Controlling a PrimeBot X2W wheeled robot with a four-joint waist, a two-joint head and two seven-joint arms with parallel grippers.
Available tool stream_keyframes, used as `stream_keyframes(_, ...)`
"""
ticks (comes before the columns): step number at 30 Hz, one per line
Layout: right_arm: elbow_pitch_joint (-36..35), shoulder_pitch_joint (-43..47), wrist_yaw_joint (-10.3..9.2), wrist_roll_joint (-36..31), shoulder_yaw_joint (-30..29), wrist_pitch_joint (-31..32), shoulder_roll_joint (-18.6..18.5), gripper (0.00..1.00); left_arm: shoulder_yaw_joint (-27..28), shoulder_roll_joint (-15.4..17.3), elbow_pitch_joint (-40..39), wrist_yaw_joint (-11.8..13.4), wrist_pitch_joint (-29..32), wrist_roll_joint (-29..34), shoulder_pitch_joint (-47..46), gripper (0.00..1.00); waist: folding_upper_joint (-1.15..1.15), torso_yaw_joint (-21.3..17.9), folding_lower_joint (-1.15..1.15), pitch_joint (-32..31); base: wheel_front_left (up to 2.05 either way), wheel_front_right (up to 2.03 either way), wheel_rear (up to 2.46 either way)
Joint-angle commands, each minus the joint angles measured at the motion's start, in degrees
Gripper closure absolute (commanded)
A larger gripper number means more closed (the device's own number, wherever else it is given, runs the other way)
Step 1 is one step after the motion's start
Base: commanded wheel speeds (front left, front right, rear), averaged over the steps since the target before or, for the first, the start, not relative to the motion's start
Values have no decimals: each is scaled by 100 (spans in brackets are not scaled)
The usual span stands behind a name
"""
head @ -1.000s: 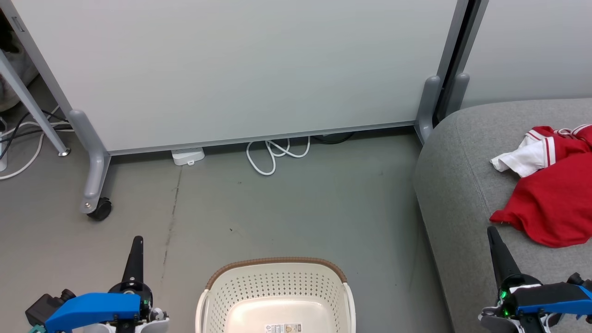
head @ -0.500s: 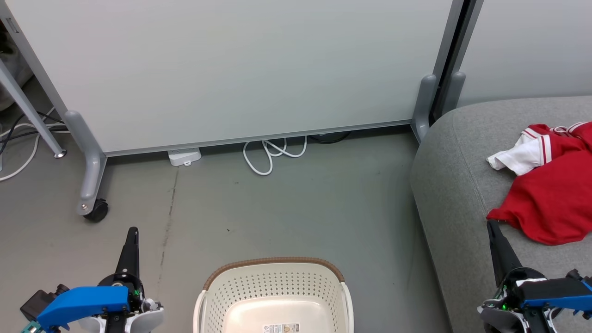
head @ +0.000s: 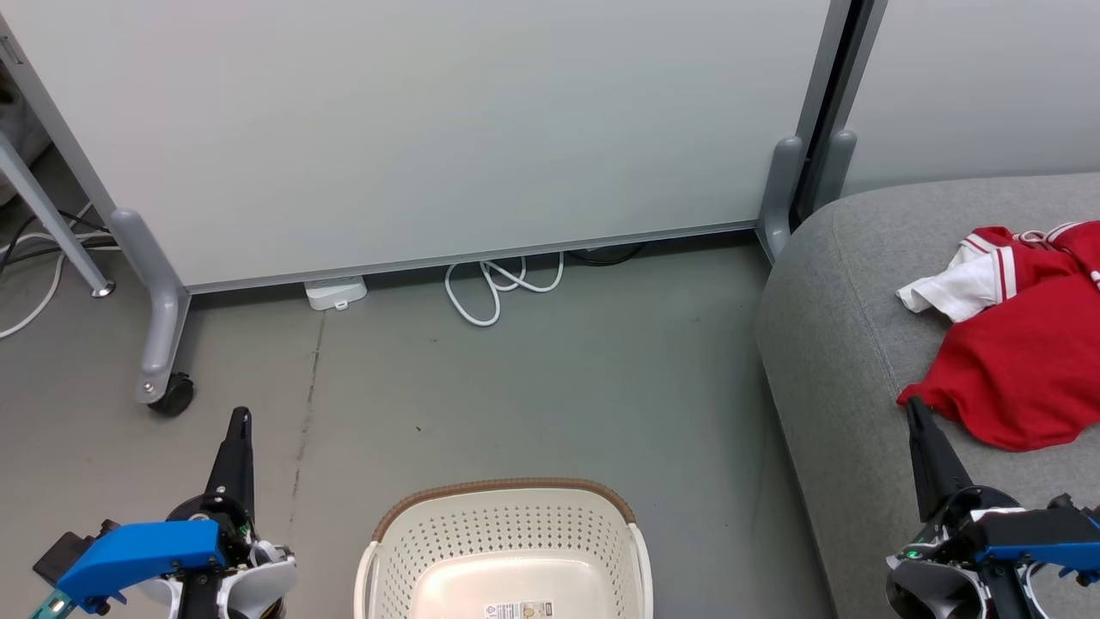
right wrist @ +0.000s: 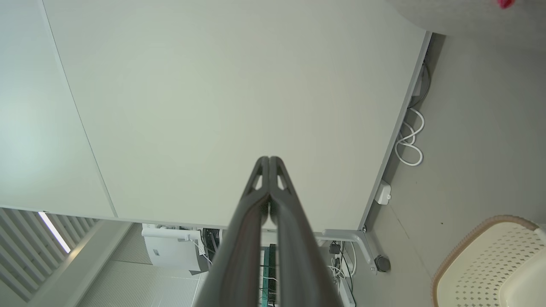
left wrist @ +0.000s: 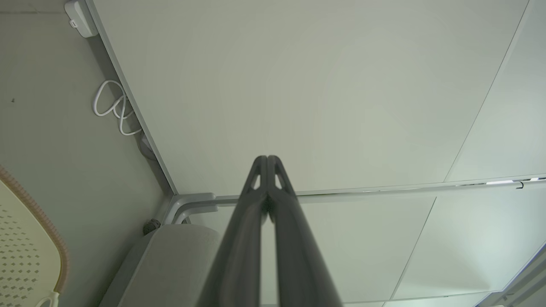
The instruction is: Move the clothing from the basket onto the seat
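Observation:
The red clothing (head: 1018,352) with white striped trim lies crumpled on the grey seat (head: 846,344) at the right of the head view. The cream basket (head: 507,550) with its brown rim stands on the floor at the bottom centre, and nothing but a label shows inside it. My left gripper (head: 240,419) is shut and points up over the floor, left of the basket. My right gripper (head: 912,406) is shut too, its tip just below the clothing's lower corner. In the wrist views both the left gripper (left wrist: 267,158) and the right gripper (right wrist: 269,159) show closed fingers holding nothing.
A pale partition panel (head: 447,129) on grey wheeled feet (head: 159,344) stands behind the basket. A white cable loop (head: 498,284) and a small white box (head: 335,292) lie at its base. Grey floor (head: 533,378) lies between the basket and the panel.
The whole head view has shifted slightly, so the camera moved. Both grippers stay shut and sit a little higher in the picture. The clothing and the basket lie as before.

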Motion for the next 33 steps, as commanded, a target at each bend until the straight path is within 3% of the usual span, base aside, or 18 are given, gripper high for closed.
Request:
stream_keyframes(1,-18,-88,6,101,2,30,-37,100,28,9,-38,-19,29,-85,-107,100,0,-3,0,0,0,0,0)
stream_keyframes(33,-15,-123,6,293,3,66,-38,100,128,-35,-48,-20,131,-202,-128,100,0,-28,0,3,0,0,0)
